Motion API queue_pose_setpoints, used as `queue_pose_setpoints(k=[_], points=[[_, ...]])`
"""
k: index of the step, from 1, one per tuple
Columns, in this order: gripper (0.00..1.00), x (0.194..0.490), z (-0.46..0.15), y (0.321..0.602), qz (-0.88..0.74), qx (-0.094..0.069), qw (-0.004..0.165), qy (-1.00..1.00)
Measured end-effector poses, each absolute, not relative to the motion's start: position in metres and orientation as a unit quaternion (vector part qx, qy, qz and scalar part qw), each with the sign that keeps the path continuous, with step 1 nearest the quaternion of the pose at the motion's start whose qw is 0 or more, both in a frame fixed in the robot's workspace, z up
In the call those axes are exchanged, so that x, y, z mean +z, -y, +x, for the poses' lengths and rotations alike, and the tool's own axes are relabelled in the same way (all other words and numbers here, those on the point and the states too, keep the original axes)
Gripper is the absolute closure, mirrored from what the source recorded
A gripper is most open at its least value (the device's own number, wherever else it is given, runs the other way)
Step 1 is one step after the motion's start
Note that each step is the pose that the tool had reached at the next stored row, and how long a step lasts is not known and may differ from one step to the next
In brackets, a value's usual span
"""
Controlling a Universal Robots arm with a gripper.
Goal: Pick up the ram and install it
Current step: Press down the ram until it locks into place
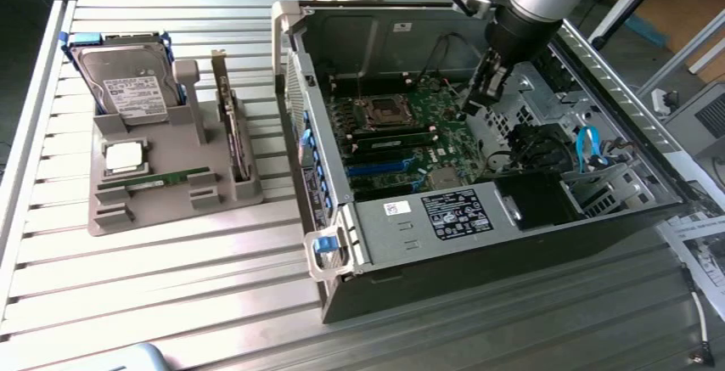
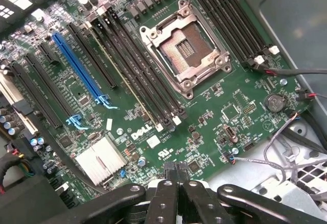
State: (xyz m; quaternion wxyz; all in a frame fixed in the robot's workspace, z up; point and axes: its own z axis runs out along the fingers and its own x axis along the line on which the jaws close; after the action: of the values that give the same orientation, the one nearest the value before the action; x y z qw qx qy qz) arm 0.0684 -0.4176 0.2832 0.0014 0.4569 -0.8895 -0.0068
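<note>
The black end effector (image 1: 485, 91) hangs clenched and empty inside the open grey metal computer case (image 1: 374, 244). One slim green ram stick (image 1: 391, 143) sits slotted beside the square silver CPU socket (image 1: 378, 111); another ram stick (image 1: 159, 181) stands in the grey plastic holder (image 1: 170, 210), outside the case on the counter (image 1: 148, 286).

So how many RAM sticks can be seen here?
2. One ram stick stands on edge in the grey tray at the exterior view's left; the other sits in a motherboard slot beside the CPU socket. More could be hidden.
</note>
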Motion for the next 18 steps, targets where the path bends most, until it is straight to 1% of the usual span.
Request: queue_pose_setpoints(k=[18], points=[[0.89, 0.2819, 0.0684, 0.4176, 0.419, -0.007, 0.001, 0.908]])
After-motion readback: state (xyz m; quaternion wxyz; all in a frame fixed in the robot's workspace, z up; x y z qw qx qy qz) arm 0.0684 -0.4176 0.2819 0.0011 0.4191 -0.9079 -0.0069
